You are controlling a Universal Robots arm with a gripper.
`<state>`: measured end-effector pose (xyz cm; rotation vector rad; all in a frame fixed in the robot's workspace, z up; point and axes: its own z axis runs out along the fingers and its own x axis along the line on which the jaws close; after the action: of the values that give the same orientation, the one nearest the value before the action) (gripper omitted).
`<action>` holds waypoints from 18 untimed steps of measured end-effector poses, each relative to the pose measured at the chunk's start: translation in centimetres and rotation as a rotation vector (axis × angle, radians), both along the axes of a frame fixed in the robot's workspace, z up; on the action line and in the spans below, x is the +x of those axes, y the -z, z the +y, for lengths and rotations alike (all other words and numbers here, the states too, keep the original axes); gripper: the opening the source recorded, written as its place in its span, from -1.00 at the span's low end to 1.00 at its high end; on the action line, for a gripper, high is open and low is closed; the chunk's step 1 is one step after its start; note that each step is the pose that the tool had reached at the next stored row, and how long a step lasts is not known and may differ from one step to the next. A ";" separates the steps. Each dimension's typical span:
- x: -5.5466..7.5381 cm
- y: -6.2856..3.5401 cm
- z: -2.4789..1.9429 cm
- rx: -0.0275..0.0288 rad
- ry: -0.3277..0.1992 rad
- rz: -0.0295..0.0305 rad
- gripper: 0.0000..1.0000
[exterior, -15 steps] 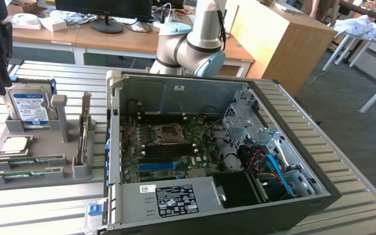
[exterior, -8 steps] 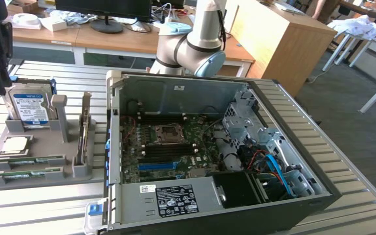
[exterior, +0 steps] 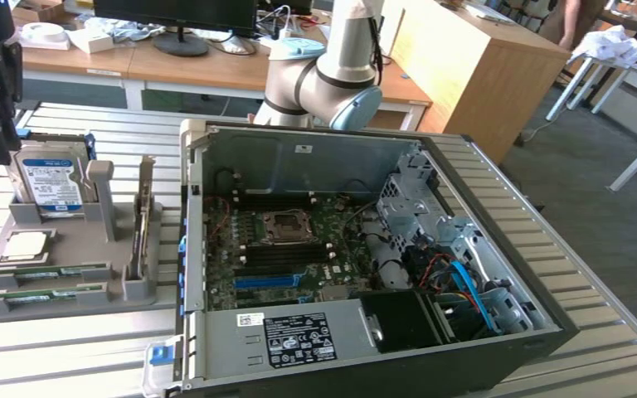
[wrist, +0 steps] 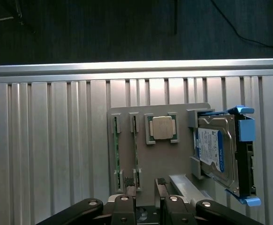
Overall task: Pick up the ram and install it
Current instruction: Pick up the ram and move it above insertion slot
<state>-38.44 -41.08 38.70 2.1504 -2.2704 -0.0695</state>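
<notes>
Hovering near the ram (wrist: 135,150), the gripper (wrist: 146,185) points down, jaws apart.

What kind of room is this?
Probably a robot lab or computer workshop: a robot arm by an open computer case on a metal table, with office desks and a monitor beyond.

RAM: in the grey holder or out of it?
In the holder. Two ram sticks sit in their slots on the grey holder beside the processor chip; the open gripper holds nothing.
</notes>
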 end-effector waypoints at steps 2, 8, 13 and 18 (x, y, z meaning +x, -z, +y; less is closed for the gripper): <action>0.0 0.19 0.00 0.0000 0.000 -0.0001 -0.40; 0.0 0.95 0.00 0.0000 -0.001 0.0001 -0.40; 0.0 1.64 -0.01 0.0000 -0.001 0.0000 -0.40; 0.0 2.30 -0.01 0.0000 -0.002 0.0000 -0.40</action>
<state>-38.43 -41.08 36.40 2.1524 -2.2685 -0.0694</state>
